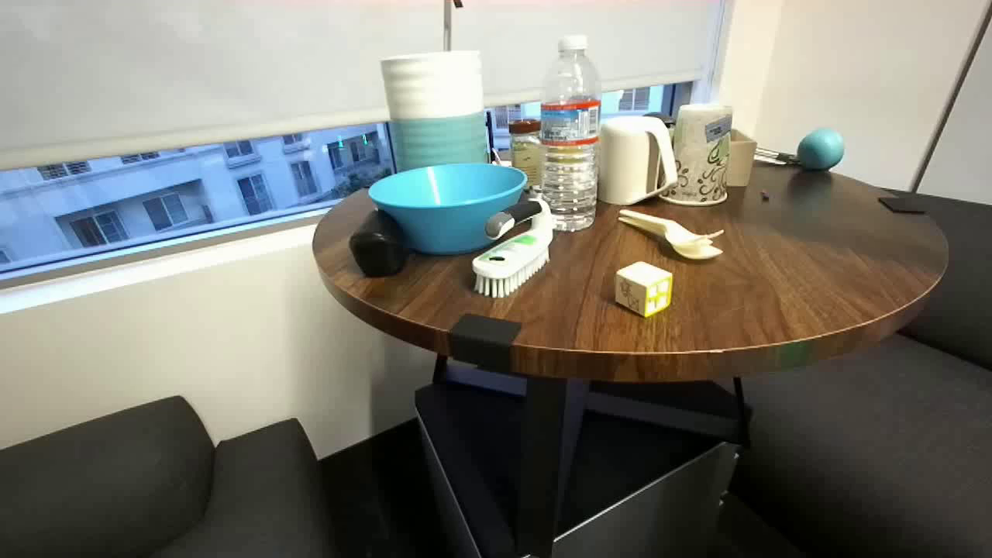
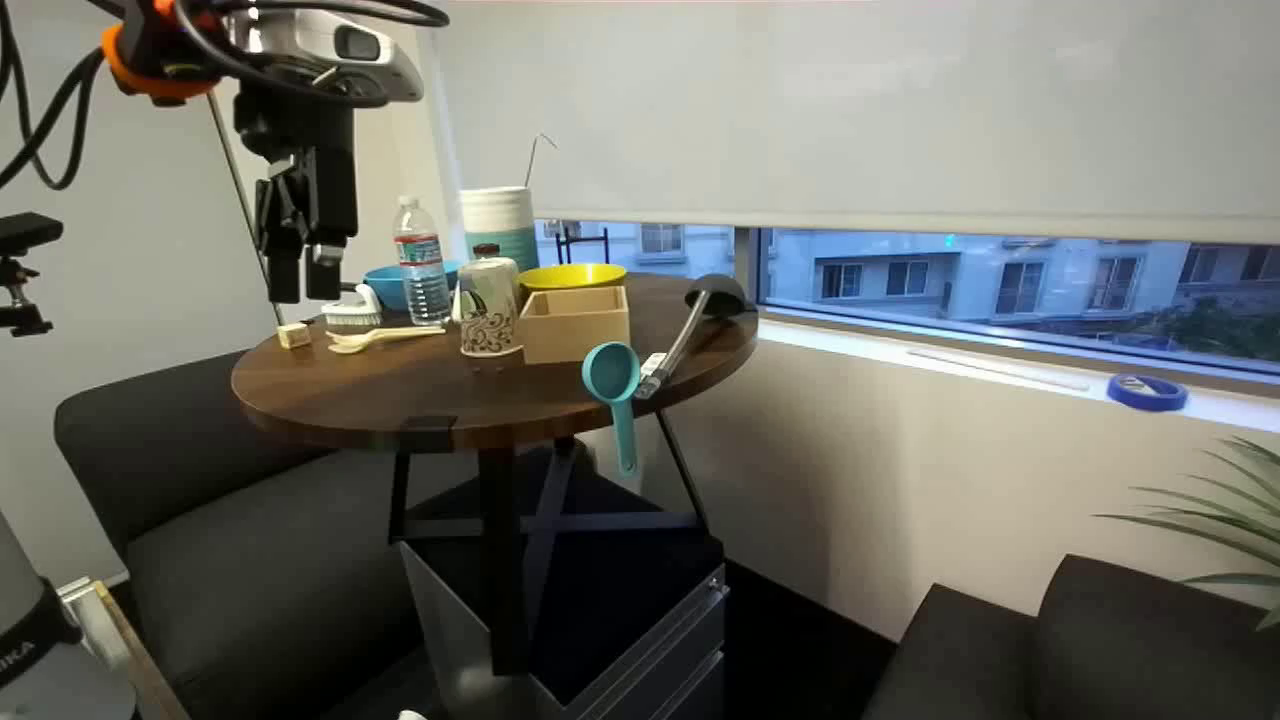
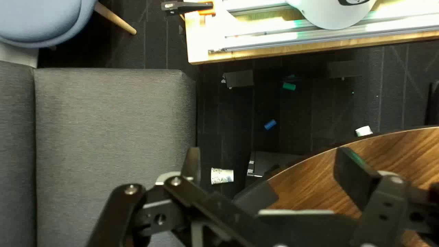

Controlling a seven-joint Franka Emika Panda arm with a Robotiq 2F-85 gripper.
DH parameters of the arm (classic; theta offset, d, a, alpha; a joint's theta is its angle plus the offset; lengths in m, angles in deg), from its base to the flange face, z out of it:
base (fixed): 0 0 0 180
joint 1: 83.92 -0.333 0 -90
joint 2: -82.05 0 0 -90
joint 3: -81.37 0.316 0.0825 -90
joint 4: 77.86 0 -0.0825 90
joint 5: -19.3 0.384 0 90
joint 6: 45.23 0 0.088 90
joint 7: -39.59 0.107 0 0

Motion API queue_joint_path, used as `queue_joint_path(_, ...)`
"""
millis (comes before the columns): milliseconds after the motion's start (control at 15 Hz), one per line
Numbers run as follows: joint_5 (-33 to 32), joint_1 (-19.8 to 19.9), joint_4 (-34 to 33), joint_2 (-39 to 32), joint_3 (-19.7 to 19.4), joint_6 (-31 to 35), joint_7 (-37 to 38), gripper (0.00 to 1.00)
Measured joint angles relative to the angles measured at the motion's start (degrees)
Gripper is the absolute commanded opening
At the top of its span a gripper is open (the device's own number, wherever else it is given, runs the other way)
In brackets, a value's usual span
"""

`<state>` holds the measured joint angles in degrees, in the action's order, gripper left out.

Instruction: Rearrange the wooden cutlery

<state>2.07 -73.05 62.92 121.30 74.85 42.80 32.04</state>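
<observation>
The wooden cutlery (image 1: 690, 243) is a small overlapping pile of pale tan spoon and fork shapes lying flat on the round brown table (image 1: 821, 302). The pile also shows in an exterior view (image 2: 380, 338), between the pale cube (image 2: 293, 336) and the patterned cup (image 2: 488, 318). My gripper (image 2: 304, 288) hangs fingers down, higher than the tabletop, on the cube's side of the table. In the wrist view the gripper (image 3: 269, 154) is open and empty, its fingers wide apart over the table rim and the floor. The cutlery is out of the wrist view.
A white brush (image 1: 511, 260), a blue bowl (image 1: 449, 205), a water bottle (image 1: 571, 155) and a white mug (image 1: 628, 159) stand near the cutlery. A tan box (image 2: 572, 340), a yellow bowl (image 2: 575, 275) and a teal measuring scoop (image 2: 610, 372) overhanging the edge show too. A sofa (image 3: 113, 120) adjoins.
</observation>
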Motion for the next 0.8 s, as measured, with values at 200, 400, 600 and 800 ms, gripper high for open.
queue_joint_path(200, 0.0, 0.0, 0.0, 0.0, 0.0, 0.0, 0.0, 1.00)
queue_joint_path(400, 0.0, 0.0, 0.0, 0.0, 0.0, 0.0, 0.0, 1.00)
queue_joint_path(600, 0.2, -0.6, 0.0, 0.0, -0.2, 0.0, 0.1, 1.00)
queue_joint_path(800, 4.2, -3.8, -0.1, 0.0, 1.2, -1.1, 2.6, 1.00)
